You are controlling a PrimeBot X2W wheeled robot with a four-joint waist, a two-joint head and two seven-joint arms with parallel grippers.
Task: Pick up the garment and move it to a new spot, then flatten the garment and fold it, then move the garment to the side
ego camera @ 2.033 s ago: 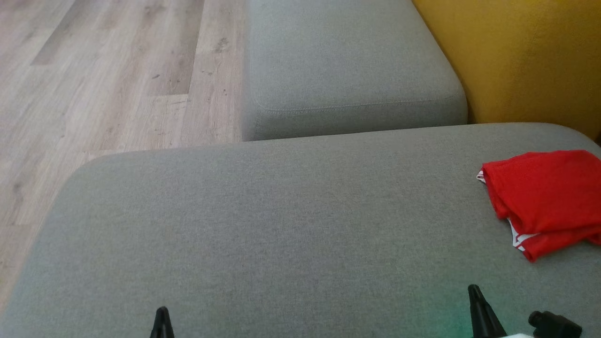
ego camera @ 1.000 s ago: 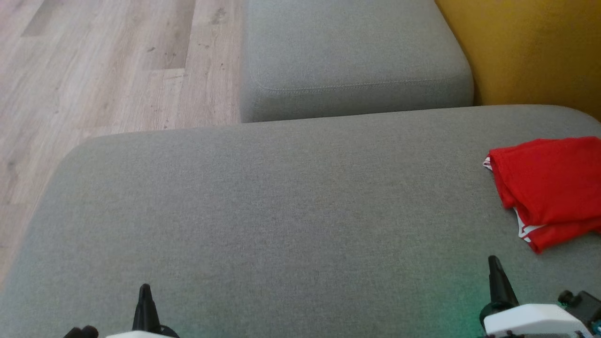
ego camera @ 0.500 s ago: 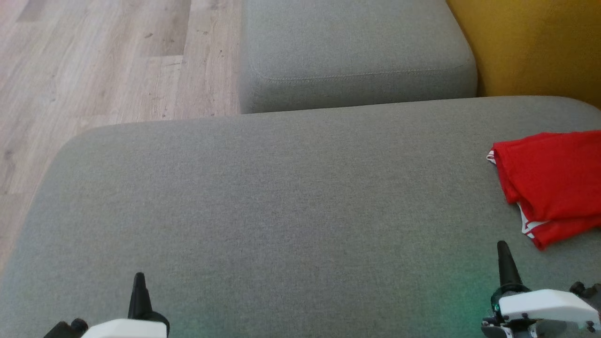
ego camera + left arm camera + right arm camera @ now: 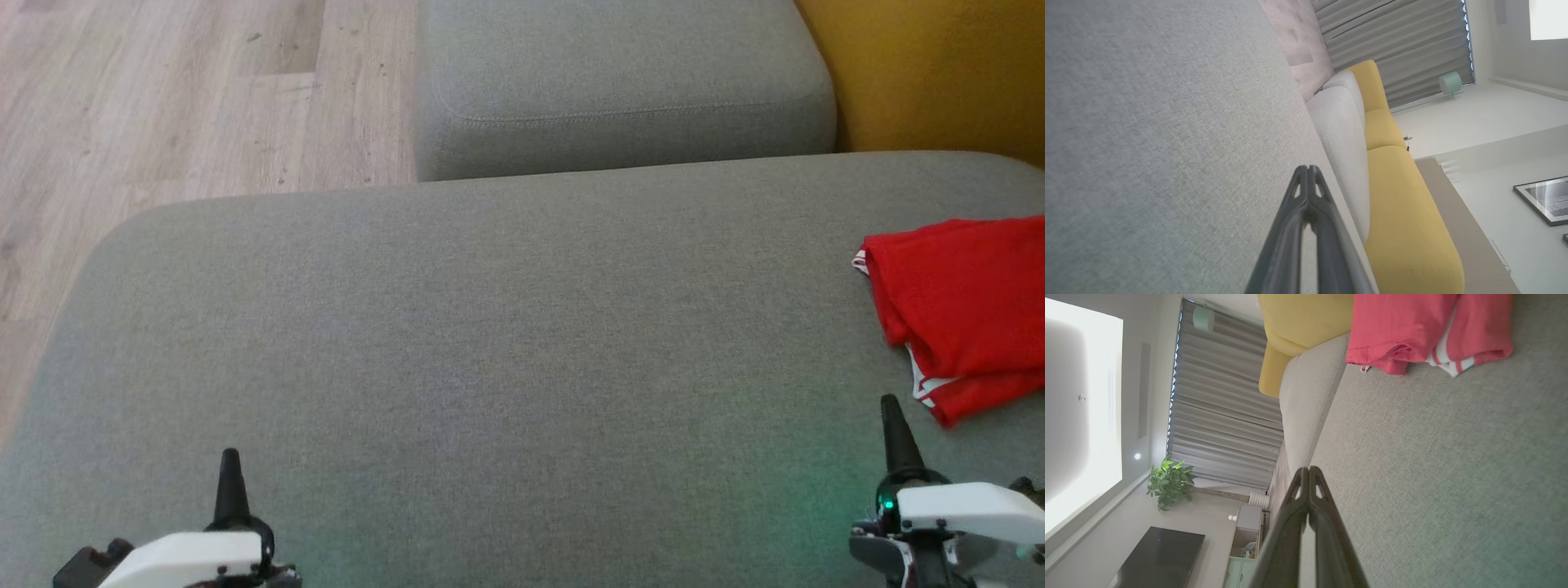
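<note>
The garment (image 4: 963, 310) is red with white stripes at its hem. It lies folded on the right side of the grey cushion (image 4: 506, 359), cut off by the head view's right edge. In the right wrist view the garment (image 4: 1412, 330) sits at the top, well ahead of the fingertips. My right gripper (image 4: 891, 408) is shut and empty at the lower right, just short of the garment's near corner. At the lower left my left gripper (image 4: 229, 461) is shut too, with nothing in it. Both wrist views show the fingertips pressed together, left gripper (image 4: 1307, 168) and right gripper (image 4: 1308, 468).
A second grey cushion (image 4: 620, 73) stands beyond the first, with a yellow sofa part (image 4: 947, 73) at the far right. Wooden floor (image 4: 180, 106) lies to the left, past the cushion's rounded edge. Broad bare cushion stretches between the grippers.
The head camera has tilted down, so cushions and garment sit higher in the picture. Both grippers show further into view, fingertips higher up. The garment lies as before.
</note>
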